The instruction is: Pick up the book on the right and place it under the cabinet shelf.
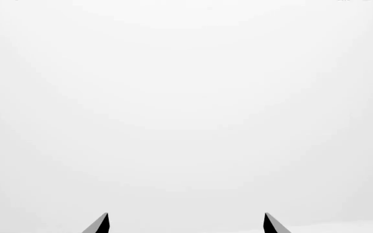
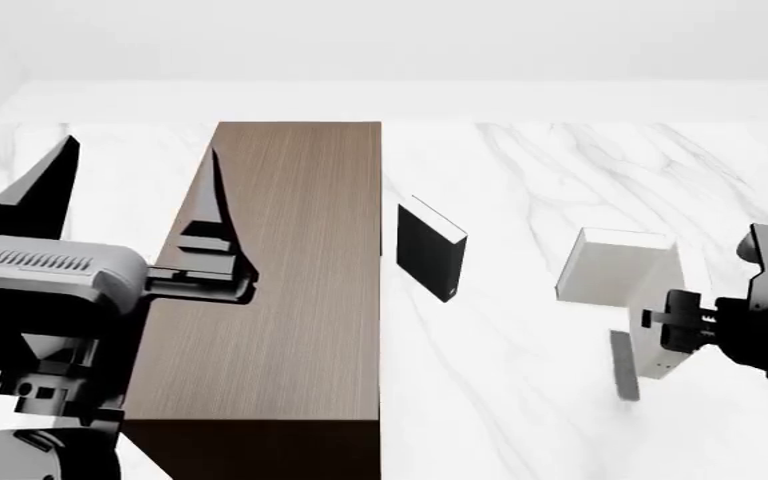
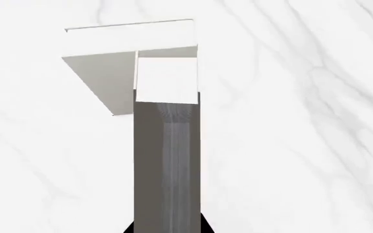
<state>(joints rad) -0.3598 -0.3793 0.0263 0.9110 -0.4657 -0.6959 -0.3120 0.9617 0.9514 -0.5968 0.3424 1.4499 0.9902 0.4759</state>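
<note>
My right gripper (image 3: 167,228) is shut on the thin pale book (image 3: 167,160), which shows edge-on and runs straight out from between the jaws. In the head view the book (image 2: 654,360) hangs just above the marble table at the far right, in the right gripper (image 2: 664,335). The dark brown cabinet shelf (image 2: 291,280) lies left of centre. The left gripper (image 2: 143,148) is open over the cabinet's left edge, and the left wrist view shows the left gripper (image 1: 186,217) with nothing between its fingertips.
A thicker blocky pale book (image 2: 611,268) stands just behind the held one and also shows as the blocky book (image 3: 109,63) in the right wrist view. A black book (image 2: 431,250) stands right of the cabinet. White marble table (image 2: 518,400) lies between the cabinet and the right arm.
</note>
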